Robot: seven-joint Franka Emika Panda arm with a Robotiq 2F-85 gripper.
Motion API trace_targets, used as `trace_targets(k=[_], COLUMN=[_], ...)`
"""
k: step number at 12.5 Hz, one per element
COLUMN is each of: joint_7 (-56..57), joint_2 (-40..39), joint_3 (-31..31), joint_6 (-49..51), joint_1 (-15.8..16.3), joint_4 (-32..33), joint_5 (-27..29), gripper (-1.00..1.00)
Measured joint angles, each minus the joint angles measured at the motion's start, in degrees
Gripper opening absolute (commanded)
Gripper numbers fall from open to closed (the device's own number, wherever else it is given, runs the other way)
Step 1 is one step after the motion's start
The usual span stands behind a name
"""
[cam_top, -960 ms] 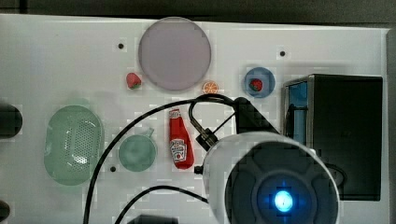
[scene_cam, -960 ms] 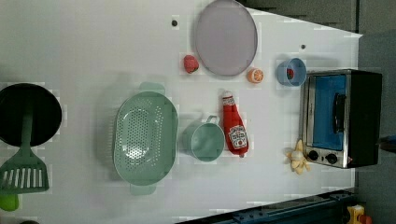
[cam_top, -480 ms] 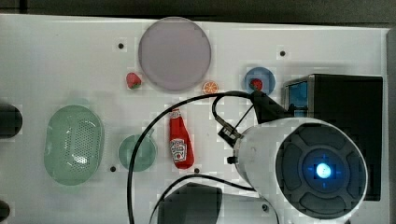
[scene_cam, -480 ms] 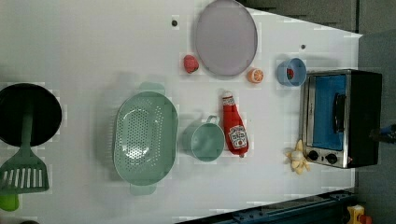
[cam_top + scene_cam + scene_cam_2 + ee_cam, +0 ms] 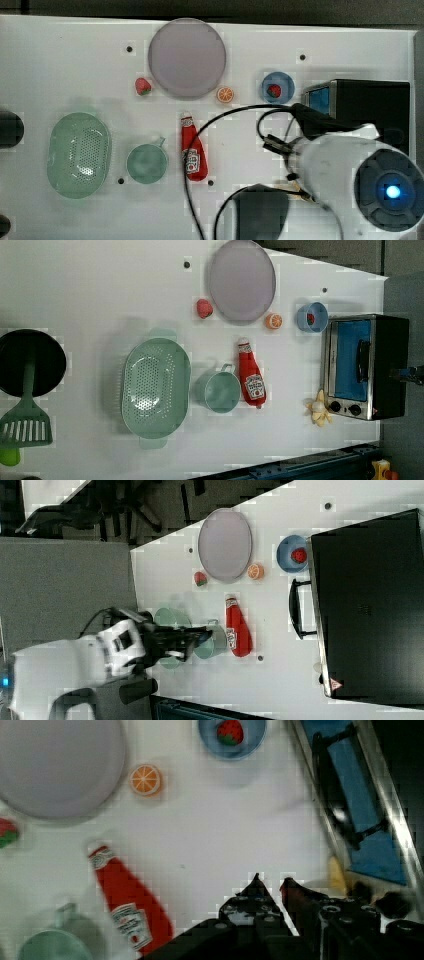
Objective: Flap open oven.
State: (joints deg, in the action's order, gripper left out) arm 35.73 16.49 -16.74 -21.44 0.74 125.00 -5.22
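Note:
The oven (image 5: 362,365) is a black box with a silver front frame at the left view's right. Its blue glass door (image 5: 350,360) is shut, with the dark bar handle (image 5: 362,360) across it and small knobs (image 5: 345,407) at one end. In the wrist view the door (image 5: 360,795) and handle (image 5: 340,795) lie just beyond my gripper (image 5: 271,882), which is apart from them. The fingertips (image 5: 257,881) stand open by a narrow gap with bare table showing between them. In the right view my gripper (image 5: 206,634) hangs above the table, well short of the oven handle (image 5: 295,607).
A ketchup bottle (image 5: 192,150), green cup (image 5: 146,162), green colander (image 5: 78,154), grey plate (image 5: 186,57), orange slice (image 5: 225,94), strawberry (image 5: 143,86) and blue bowl (image 5: 278,87) lie on the white table. A yellow item (image 5: 318,410) sits by the oven's knobs. A pan and spatula (image 5: 27,385) lie at the left view's left.
My arm has swung toward the top view's right, from beside the ketchup bottle to in front of the oven. The oven door and table objects have not moved.

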Motion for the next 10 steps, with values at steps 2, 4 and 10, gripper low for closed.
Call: trace_targets(k=[2,4,10], joint_7=[5.12,11.05,19.84], joint_2=[-1.47,-3.85,-12.34], joint_3=[-2.85,-4.78,-7.96], joint_6=[-3.16,-6.99,-15.76], joint_1=[-0.67,-1.54,-1.35], joint_4=[1.9,3.02,2.91], joint_5=[-1.59,-1.69,-2.03], gripper=[-0.65,-0.65,-0.65])
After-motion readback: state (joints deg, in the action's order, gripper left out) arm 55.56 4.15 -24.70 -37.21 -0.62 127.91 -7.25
